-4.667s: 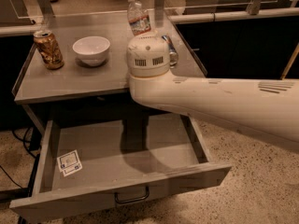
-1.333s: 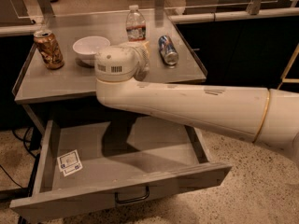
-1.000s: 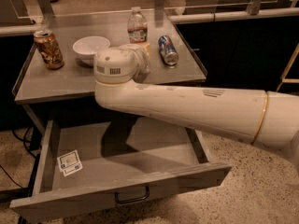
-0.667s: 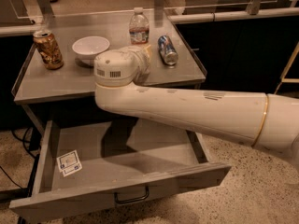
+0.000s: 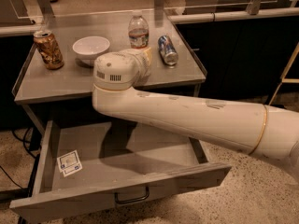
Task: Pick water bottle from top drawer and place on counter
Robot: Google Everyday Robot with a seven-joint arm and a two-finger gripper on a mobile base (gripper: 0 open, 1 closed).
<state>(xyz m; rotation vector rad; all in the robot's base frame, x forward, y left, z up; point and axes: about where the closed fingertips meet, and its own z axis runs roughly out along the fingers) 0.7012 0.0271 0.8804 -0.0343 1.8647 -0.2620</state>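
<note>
On the counter (image 5: 70,78), water bottle (image 5: 138,31) stands upright: placement appears complete. Gripper (image 5: 145,57) just beside bottle, just starting to open; withdrawal remains.

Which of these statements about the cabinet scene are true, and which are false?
1. The water bottle stands upright on the counter. True.
2. The blue-and-silver can stands upright. False: it lies on its side on the counter.
3. The top drawer is closed. False: it is open, with a white card inside.
4. The white bowl sits between the brown-gold can and the water bottle. True.
5. The gripper is down inside the top drawer. False: it is over the counter, close to the water bottle.
</note>
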